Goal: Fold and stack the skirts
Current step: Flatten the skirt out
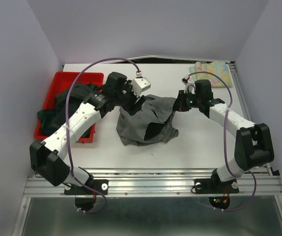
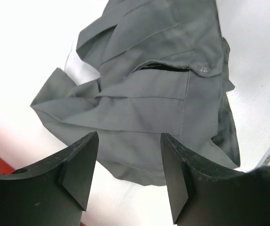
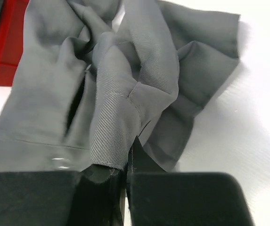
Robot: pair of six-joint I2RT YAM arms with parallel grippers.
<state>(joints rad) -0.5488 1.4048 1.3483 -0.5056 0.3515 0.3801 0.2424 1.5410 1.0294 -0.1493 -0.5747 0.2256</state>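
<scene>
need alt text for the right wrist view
The right hand is shut on a raised fold of the grey skirt, which lies crumpled on the white table. Part of a red bin shows at the upper left.

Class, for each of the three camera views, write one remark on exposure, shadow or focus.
Top external: even, soft light, everything sharp, the grey skirt showing dark shadowed folds. Left wrist: the table washes out to white, while the left gripper reads near-black with little detail. Right wrist: the table is overexposed too; the skirt's weave is crisp near the right gripper.
</scene>
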